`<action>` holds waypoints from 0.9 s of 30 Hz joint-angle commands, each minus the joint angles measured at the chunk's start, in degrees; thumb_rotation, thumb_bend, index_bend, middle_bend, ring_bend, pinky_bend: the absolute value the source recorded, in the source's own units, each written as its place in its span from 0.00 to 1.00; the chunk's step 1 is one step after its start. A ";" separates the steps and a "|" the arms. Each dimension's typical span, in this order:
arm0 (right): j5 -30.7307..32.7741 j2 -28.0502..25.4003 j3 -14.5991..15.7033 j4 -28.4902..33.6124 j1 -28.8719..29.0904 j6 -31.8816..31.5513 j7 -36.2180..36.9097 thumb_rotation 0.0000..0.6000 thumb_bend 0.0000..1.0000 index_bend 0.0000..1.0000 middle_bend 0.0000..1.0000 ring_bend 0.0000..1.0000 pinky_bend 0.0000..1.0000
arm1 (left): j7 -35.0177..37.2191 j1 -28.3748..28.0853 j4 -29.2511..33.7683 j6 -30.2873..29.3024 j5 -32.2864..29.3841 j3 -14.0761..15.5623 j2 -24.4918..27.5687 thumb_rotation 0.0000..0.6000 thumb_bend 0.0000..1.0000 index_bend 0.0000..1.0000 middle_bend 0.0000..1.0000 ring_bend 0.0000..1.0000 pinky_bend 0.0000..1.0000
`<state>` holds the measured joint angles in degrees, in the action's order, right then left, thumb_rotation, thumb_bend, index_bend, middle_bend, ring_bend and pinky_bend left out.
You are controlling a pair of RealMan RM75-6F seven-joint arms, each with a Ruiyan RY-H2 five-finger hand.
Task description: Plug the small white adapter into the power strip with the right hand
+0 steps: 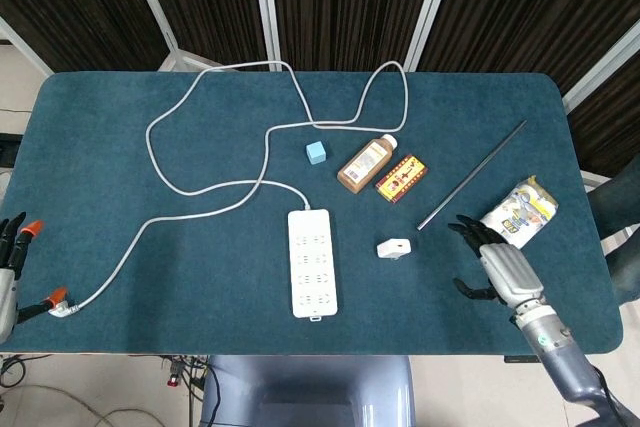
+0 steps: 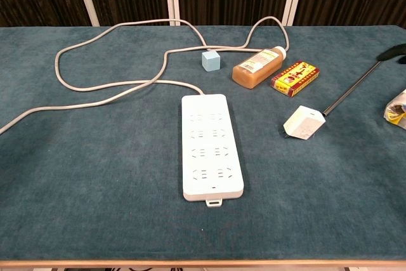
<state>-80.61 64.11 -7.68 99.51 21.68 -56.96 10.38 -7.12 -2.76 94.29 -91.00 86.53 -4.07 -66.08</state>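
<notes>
The small white adapter (image 1: 395, 247) lies on the blue table, just right of the white power strip (image 1: 312, 262). In the chest view the adapter (image 2: 303, 123) rests tilted, apart from the strip (image 2: 211, 150), whose sockets are all free. My right hand (image 1: 500, 265) hovers right of the adapter, a short gap away, fingers spread and holding nothing. At the table's left edge my left hand (image 1: 12, 262) shows only in part, its orange-tipped fingers apart. One tip lies by the cable's end (image 1: 70, 306).
The strip's grey cable (image 1: 200, 187) loops across the back left. Behind the adapter lie a brown bottle (image 1: 366, 163), a red-and-yellow box (image 1: 402, 178) and a small blue cube (image 1: 317, 153). A thin dark rod (image 1: 472, 175) and a snack packet (image 1: 520, 211) flank my right hand.
</notes>
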 commanded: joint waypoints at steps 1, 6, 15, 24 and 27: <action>3.42 2.35 -1.79 -0.86 3.72 4.12 0.60 1.00 0.39 0.10 0.06 0.07 0.12 | -0.40 -0.13 0.05 0.33 -0.11 0.05 -0.12 1.00 0.09 0.13 0.00 0.00 0.00; 6.61 6.00 -2.56 -3.06 6.59 6.45 -2.32 1.00 0.39 0.10 0.07 0.07 0.12 | -0.47 -0.16 0.10 0.37 -0.12 0.05 -0.11 1.00 0.09 0.13 0.00 0.00 0.00; 10.08 12.89 -2.65 -7.90 9.94 7.91 -6.34 1.00 0.39 0.11 0.14 0.07 0.12 | -0.92 -0.21 0.11 0.57 -0.31 0.04 -0.21 1.00 0.09 0.13 0.00 0.00 0.00; 12.08 17.47 -2.97 -12.41 12.51 9.14 -8.20 1.00 0.39 0.15 0.20 0.09 0.12 | -1.70 -0.22 0.20 0.59 -0.58 -0.04 -0.46 1.00 0.09 0.13 0.00 0.00 0.00; 12.48 18.32 -2.96 -12.99 12.69 8.90 -8.15 1.00 0.39 0.19 0.24 0.11 0.12 | -1.73 -0.18 0.23 0.53 -0.67 -0.08 -0.43 1.00 0.09 0.13 0.00 0.00 0.00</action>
<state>-68.23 82.30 -10.64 86.62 34.30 -48.01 2.24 -8.84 -2.94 94.52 -90.46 85.86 -4.15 -66.51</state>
